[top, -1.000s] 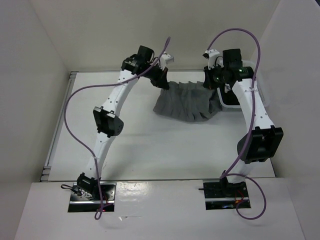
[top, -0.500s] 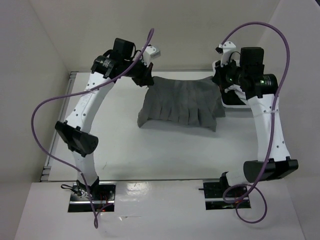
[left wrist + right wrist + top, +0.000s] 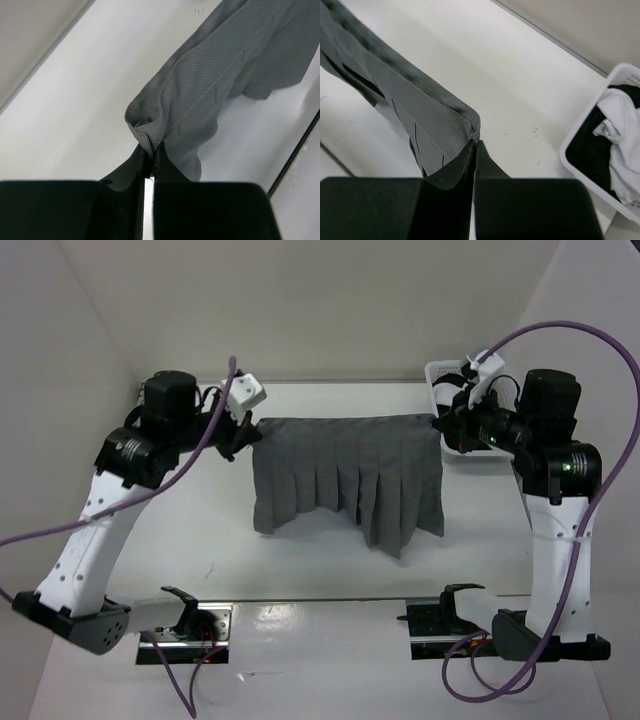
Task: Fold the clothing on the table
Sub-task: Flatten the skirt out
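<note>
Top external view: I held the grey pleated skirt [image 3: 345, 480] up by its waistband, stretched wide between my two arms above the middle of the white table [image 3: 200, 540]; my left gripper [image 3: 249, 432] was pressed together on the top left corner, and my right gripper [image 3: 438, 424] was pinched on the top right corner; the waistband ran nearly level from one to the other, and the pleats hung straight down on the near side, the hem uneven and longest right of the middle; I could not tell whether the hem touched the table; a white lattice basket [image 3: 434, 370] stood at the far right, just behind my right gripper.

Left wrist view: my left fingers [image 3: 127, 172] were clamped with almost no gap between them, and a bunched corner of the waistband sat pinched at their tips; the cloth ran from there in a rolled fold toward the upper right of the picture, a stitched seam line along it; bare table lay beneath and to the left.

Right wrist view: my right fingers [image 3: 490, 170] were likewise closed, gripping the skirt's other corner right at the tips; the fabric stretched off to the upper left of the picture, its stitched band taut; the basket sat at the right edge of the picture, apart from the skirt, and in it lay a crumpled white-and-black garment [image 3: 620, 125].
</note>
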Robot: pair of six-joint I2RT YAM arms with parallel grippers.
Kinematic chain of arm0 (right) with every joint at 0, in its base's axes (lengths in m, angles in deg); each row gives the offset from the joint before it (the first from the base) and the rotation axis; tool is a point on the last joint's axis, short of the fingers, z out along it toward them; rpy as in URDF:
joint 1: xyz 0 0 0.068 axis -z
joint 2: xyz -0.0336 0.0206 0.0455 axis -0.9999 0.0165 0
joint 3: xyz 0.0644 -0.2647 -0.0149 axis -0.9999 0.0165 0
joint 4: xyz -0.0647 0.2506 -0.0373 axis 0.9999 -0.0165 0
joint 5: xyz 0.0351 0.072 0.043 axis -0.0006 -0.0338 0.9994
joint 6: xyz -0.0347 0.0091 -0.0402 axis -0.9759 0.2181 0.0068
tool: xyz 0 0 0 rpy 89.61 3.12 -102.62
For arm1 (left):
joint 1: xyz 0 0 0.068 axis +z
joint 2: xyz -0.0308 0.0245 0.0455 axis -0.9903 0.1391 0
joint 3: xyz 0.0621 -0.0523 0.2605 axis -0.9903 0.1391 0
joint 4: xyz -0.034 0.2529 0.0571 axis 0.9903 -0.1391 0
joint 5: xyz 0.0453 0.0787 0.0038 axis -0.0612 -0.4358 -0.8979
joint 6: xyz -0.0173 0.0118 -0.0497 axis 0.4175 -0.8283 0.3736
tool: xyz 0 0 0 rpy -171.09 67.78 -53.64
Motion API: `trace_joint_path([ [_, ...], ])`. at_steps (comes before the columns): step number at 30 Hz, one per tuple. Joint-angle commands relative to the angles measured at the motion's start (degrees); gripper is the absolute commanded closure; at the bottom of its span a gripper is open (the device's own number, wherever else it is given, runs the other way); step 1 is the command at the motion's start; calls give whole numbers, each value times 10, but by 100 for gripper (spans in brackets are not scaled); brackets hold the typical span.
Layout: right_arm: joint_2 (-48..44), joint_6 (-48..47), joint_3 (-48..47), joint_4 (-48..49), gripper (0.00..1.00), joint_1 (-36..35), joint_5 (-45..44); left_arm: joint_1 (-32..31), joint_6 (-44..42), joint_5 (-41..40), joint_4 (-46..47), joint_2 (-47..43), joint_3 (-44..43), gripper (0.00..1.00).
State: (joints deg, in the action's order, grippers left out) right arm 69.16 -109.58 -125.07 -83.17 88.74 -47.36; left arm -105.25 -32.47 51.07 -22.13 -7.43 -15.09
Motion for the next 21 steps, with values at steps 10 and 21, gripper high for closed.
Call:
trace_joint_path([
  [10, -122, -72, 64, -46, 100, 47, 134, 123, -41, 80, 26, -240, 121, 100],
  [21, -107, -58, 52, -40, 100, 65, 146, 152, -36, 118, 16, -237, 138, 100],
])
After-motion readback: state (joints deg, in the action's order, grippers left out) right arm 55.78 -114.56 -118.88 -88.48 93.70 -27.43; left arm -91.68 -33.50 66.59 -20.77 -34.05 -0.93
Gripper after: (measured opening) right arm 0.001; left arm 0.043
